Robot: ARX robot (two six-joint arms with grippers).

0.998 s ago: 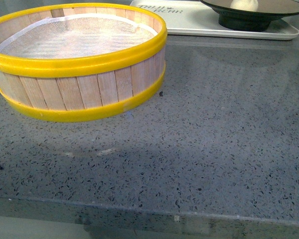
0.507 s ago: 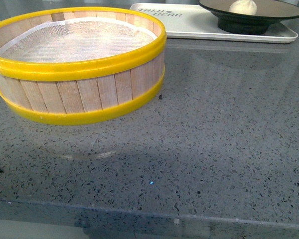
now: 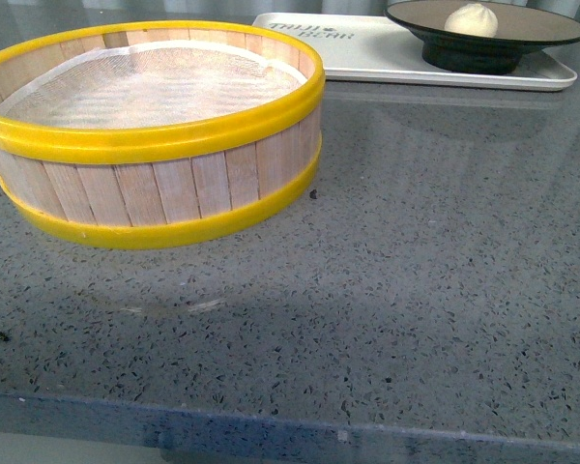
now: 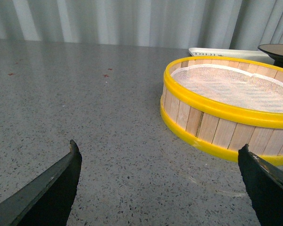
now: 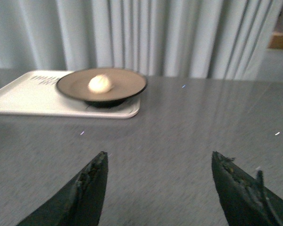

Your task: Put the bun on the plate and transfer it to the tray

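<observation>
The white bun (image 3: 471,18) (image 5: 100,84) rests on the black-rimmed grey-brown plate (image 3: 532,24) (image 5: 127,84). That plate stands on the white tray (image 3: 367,48) (image 5: 23,96) at the far right of the counter. My left gripper (image 4: 160,153) is open over bare counter, with the steamer basket ahead of it. My right gripper (image 5: 158,157) is open and empty, well back from the tray. Neither arm appears in the front view.
A wooden steamer basket (image 3: 155,135) (image 4: 226,108) with yellow bands and a white mesh liner stands at the near left of the grey speckled counter (image 3: 416,271). The counter's front edge (image 3: 290,425) runs close to the camera. Grey curtains (image 5: 155,33) hang behind.
The front view has tilted upward a little, so the basket, tray and plate sit lower in the picture than a second ago. Nothing on the counter has shifted.
</observation>
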